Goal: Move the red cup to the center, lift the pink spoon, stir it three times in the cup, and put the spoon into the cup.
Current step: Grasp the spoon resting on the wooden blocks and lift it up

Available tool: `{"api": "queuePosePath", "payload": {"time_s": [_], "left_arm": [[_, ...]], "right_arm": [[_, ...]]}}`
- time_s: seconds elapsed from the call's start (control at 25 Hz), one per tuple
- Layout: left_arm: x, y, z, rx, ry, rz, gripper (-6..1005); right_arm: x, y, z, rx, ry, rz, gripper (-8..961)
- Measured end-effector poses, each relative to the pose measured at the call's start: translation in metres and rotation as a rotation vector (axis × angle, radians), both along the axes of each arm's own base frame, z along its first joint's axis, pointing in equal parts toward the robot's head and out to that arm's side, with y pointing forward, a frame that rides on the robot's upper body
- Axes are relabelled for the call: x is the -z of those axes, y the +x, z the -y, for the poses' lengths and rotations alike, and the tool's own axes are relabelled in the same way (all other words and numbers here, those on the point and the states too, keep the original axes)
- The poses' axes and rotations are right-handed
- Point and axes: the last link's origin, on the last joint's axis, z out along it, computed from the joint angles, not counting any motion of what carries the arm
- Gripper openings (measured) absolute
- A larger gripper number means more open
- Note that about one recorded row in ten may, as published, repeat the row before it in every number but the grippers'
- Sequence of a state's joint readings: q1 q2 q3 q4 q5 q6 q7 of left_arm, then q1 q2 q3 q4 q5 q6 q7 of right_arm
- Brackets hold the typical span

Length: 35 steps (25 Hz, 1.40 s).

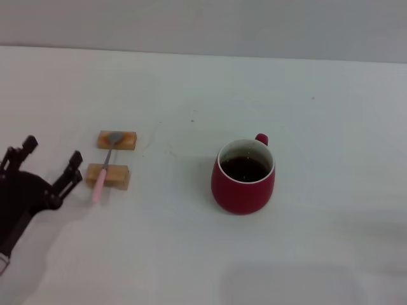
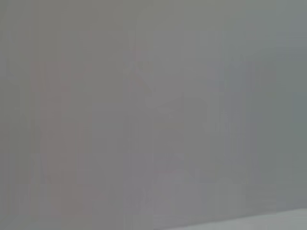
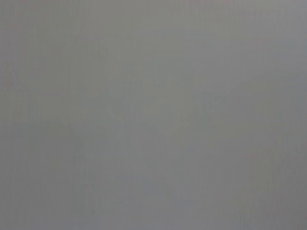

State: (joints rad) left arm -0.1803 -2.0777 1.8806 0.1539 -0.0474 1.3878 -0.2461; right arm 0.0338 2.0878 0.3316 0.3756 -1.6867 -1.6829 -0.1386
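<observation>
The red cup [image 1: 243,177] stands upright on the white table near the middle, a little to the right, with dark liquid inside and its small handle at the far side. The pink spoon [image 1: 103,168] lies across two tan wooden blocks at the left, its grey bowl on the far block and its pink handle over the near block. My left gripper [image 1: 52,160] is open and empty just left of the spoon's handle, apart from it. My right gripper is out of view. Both wrist views show only blank grey.
The far wooden block [image 1: 117,140] and the near wooden block [image 1: 108,176] hold the spoon off the white table [image 1: 191,254]. The table's far edge runs along the top of the head view.
</observation>
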Motion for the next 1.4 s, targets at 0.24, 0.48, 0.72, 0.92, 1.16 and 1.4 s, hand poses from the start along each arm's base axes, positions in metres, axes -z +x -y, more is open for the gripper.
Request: {"api": "queuePosePath", "payload": {"time_s": [0.24,0.48,0.72,0.92,1.16,1.4], "left_arm": [[0.008,0.0,0.02,0.019,-0.05,0.017,770],[0.015,0.0,0.03,0.017,-0.095,0.035,768],[0.028,0.0,0.032,0.001,-0.176,0.023,767],[0.034,0.0,0.029,-0.008,-0.203,0.01,765],[0.036,0.001,0.024,-0.017,-0.213,0.0,763],[0.038,-0.001,0.02,-0.03,-0.225,-0.015,761]], "right_arm": [[0.001,0.003,0.0,0.012,-0.011,0.004,-1],[0.003,0.004,-0.002,0.019,-0.031,0.002,-1],[0.004,0.004,-0.001,0.026,-0.036,-0.001,-1],[0.005,0.005,0.0,0.031,-0.037,-0.001,-1],[0.004,0.006,0.002,0.035,-0.037,-0.002,-1],[0.004,0.007,0.006,0.037,-0.035,-0.003,-1]]}}
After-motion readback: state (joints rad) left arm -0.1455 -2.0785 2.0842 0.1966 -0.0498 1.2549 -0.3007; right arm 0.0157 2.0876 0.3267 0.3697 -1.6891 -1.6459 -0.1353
